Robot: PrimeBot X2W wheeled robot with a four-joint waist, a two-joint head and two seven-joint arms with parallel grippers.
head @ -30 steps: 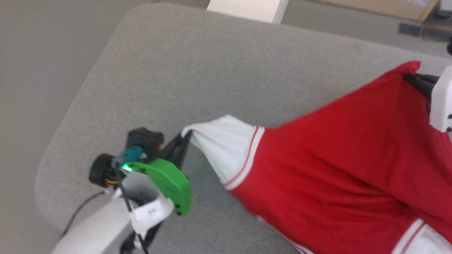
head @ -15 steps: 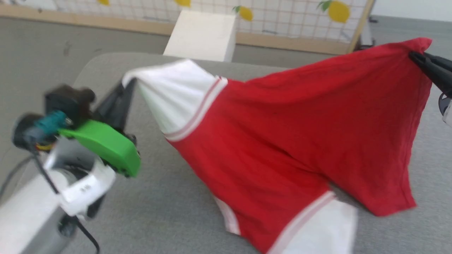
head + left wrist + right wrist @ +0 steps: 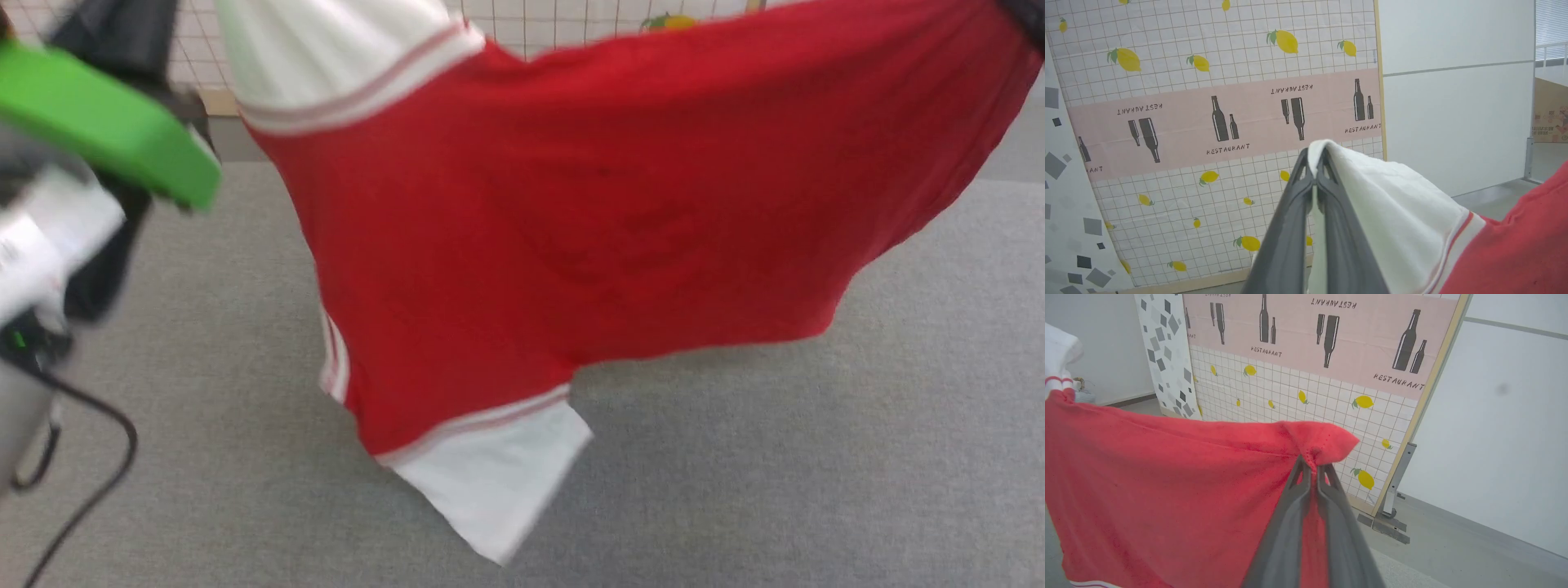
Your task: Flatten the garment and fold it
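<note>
The garment (image 3: 571, 229), a red jersey with white sleeves and striped trim, hangs stretched between my two grippers above the grey table (image 3: 816, 457). My left gripper (image 3: 1314, 161) is shut on the edge of one white sleeve (image 3: 1392, 204). Its green wrist cover (image 3: 98, 122) shows at the upper left of the head view. My right gripper (image 3: 1312, 463) is shut on a bunched red corner of the garment (image 3: 1167, 490). The other white sleeve (image 3: 490, 482) dangles at the bottom, close to the table; whether it touches I cannot tell.
A lemon-and-bottle patterned screen (image 3: 1208, 81) stands behind the table, with a metal foot (image 3: 1392, 514) on the floor and a white wall (image 3: 1506, 437) beside it. My left arm's black cable (image 3: 106, 457) loops over the table's near left part.
Both grippers have risen with the garment, which has gone from draping on the table to hanging spread in the air. The head camera has tilted up as well.
</note>
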